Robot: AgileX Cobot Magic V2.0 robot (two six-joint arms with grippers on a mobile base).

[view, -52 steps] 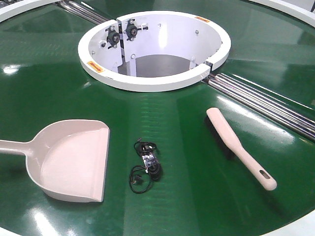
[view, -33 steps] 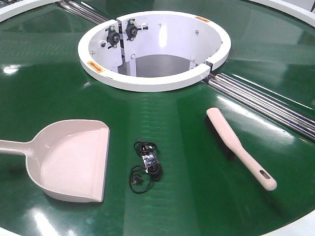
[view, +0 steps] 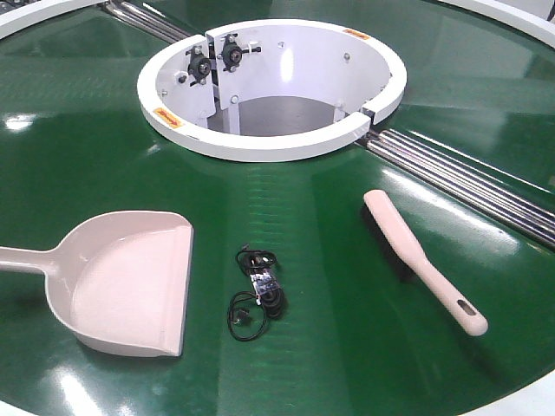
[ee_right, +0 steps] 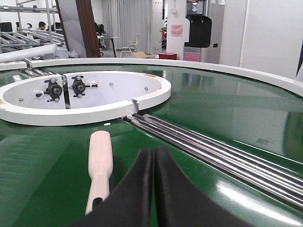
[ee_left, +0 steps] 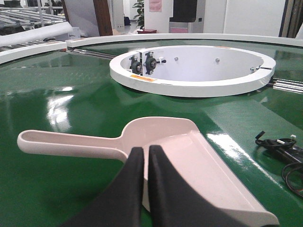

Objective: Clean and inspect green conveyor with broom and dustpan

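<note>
Two ways to go wrong from here: skidding the dustpan point(view: 130, 282), lower left, or the broom point(view: 416, 256), right of centre, across the green conveyor point(view: 329, 347) on a poor grab, or dragging the black cable tangle point(view: 258, 295), lower centre. Pinched shut and empty at both left gripper point(ee_left: 146, 150) and right gripper point(ee_right: 153, 150), held level short of dustpan and broom.

Bright, even overhead light. Glossy green conveyor point(view: 286, 182) mirrors ceiling lamps: white glare spots at front-view L edge & bottom, big patch behind dustpan point(ee_left: 189, 151) handle in L wrist view. Thin soft shadow under broom point(view: 421, 260). Steel rollers point(ee_right: 213, 151) glint. Front view slightly grainy; no motion blur.
</note>
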